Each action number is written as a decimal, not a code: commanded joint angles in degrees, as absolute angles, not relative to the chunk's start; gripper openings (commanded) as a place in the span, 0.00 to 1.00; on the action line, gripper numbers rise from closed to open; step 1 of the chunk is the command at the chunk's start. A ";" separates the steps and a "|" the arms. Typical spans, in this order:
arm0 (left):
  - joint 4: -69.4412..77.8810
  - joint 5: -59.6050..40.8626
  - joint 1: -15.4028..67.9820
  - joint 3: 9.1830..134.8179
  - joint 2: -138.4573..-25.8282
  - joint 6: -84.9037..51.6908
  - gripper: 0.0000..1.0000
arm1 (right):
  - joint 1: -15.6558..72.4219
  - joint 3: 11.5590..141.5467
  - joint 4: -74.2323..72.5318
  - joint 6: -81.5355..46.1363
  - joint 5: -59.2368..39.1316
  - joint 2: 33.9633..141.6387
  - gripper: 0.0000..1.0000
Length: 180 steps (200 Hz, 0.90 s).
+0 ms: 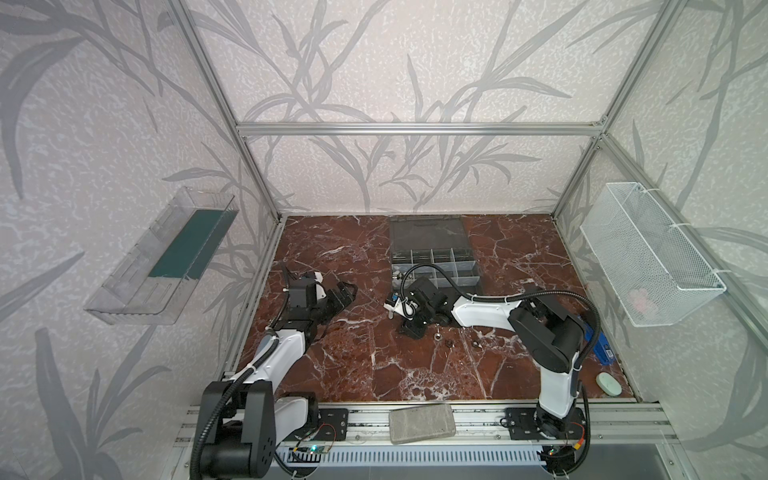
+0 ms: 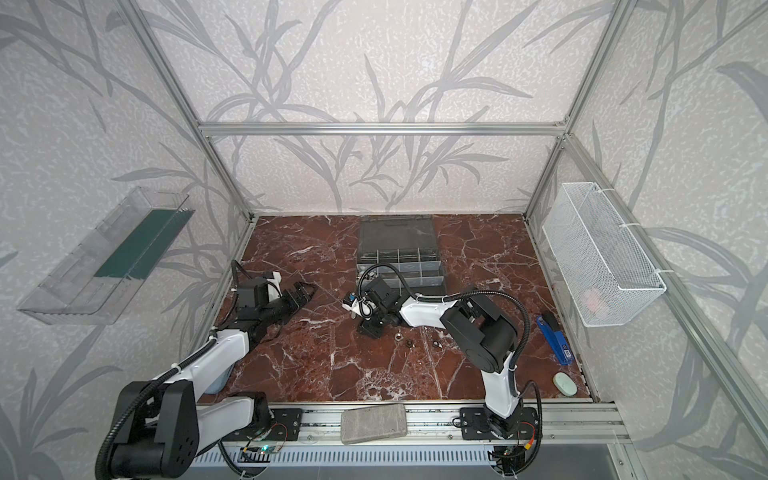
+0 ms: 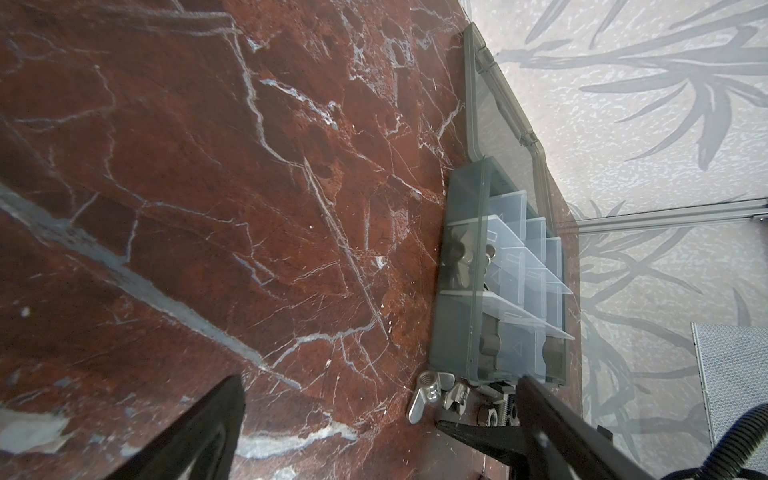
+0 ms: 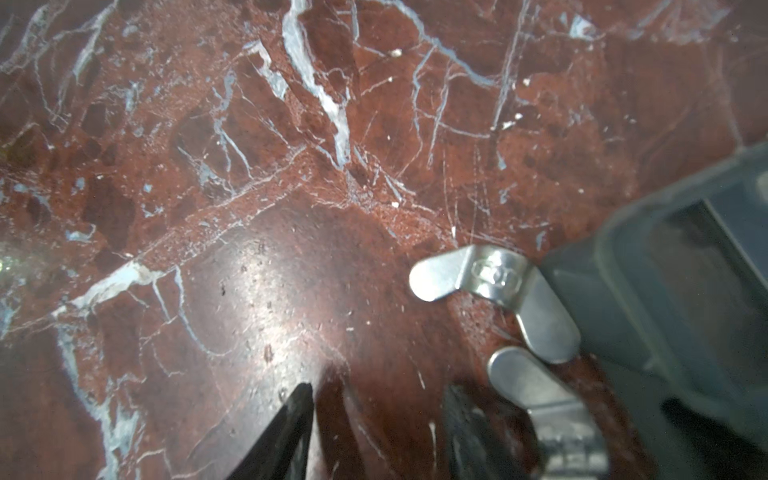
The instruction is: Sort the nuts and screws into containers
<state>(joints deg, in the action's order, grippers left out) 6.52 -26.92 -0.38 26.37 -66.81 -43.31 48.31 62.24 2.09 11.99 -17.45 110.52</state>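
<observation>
**A:** Which step are we on?

**B:** Pick-up. Our right tool point(image 4: 378, 395) is low over the desk point(image 1: 332, 374), its jaws part-spread with nothing between them. Two winged nuts point(image 4: 494, 286) lie just beside it, at the corner of the case point(image 4: 665, 291). Our left tool point(image 3: 380, 382) is released wide and empty.

**A:** What does the next move call for?

**B:** In our judgement, we shift the right tool sideways to straddle the nearer nut point(image 4: 532, 386). We then clench, lift and release over one of the containers point(image 1: 442, 262).

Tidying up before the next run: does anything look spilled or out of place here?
Yes. Two wing nuts lie on the table at the organizer case's outer corner, not in a cell; three small metal parts lie loose nearer the front. A grey block sits on the front rail, unrelated to sorting.
</observation>
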 commanded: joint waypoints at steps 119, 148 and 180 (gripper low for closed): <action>6.77 -26.64 -0.45 25.97 -67.24 -43.61 0.99 | 47.29 54.39 -9.84 11.19 -7.67 101.73 0.52; 2.48 -26.39 0.32 27.16 -66.74 -40.28 0.99 | 46.34 54.32 -10.11 10.25 -8.02 101.63 0.52; -4.18 -21.01 5.01 29.34 -64.90 -34.58 0.99 | 44.72 52.85 -9.68 8.94 -10.35 98.98 0.52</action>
<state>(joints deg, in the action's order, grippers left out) 1.80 -25.36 1.76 27.00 -66.85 -40.01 45.98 54.22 -8.86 10.63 -9.06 102.69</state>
